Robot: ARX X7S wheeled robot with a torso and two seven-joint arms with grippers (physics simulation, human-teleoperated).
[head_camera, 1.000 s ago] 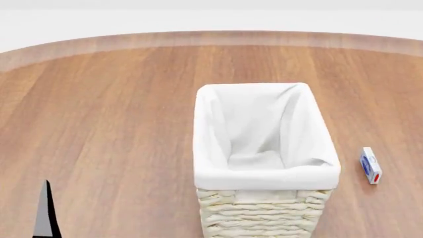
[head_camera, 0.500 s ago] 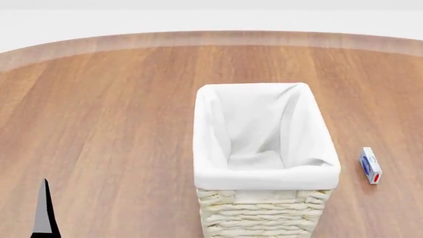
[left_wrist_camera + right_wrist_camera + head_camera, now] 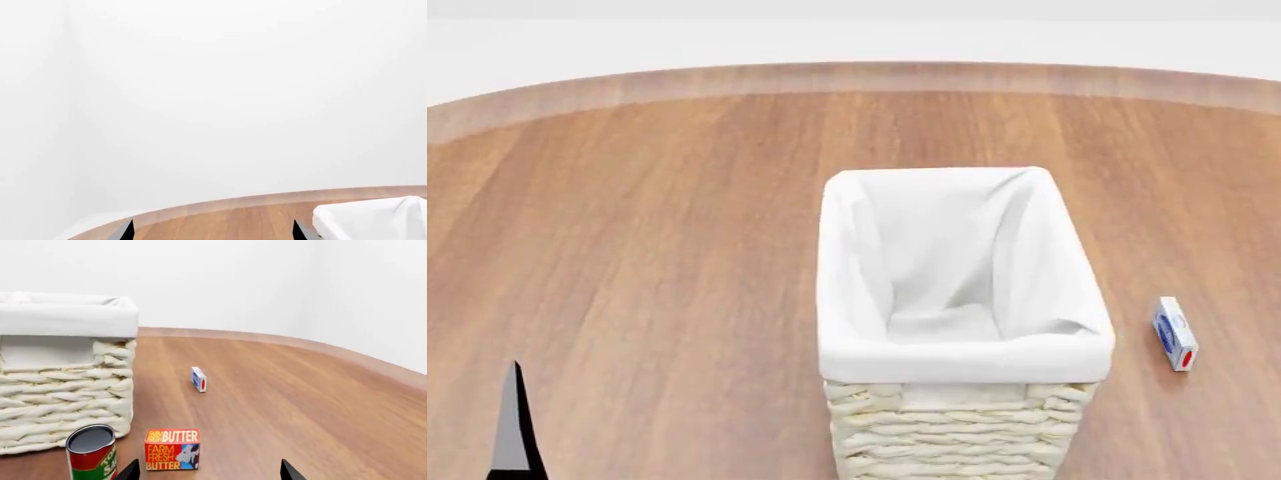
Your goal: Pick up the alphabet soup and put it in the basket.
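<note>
The alphabet soup is out of view in every frame. The cream wicker basket (image 3: 961,420) with its white cloth lining stands in the middle of the wooden floor, and nothing lies inside it. It also shows in the right wrist view (image 3: 60,390) and in the left wrist view (image 3: 373,220). My left gripper (image 3: 212,232) is open and empty, with only its fingertips (image 3: 514,425) showing at the lower left of the head view. My right gripper (image 3: 208,472) is open and empty, low over the floor, close to a butter box.
A red-and-green can with a dark grey lid (image 3: 91,452) stands beside the basket. An orange butter box (image 3: 172,449) sits next to that can. A small white-and-blue box (image 3: 1176,333) lies right of the basket, also in the right wrist view (image 3: 199,379). White walls surround the floor.
The left fingertip in the head view has drifted slightly to the left. The basket and the small box have not moved.
</note>
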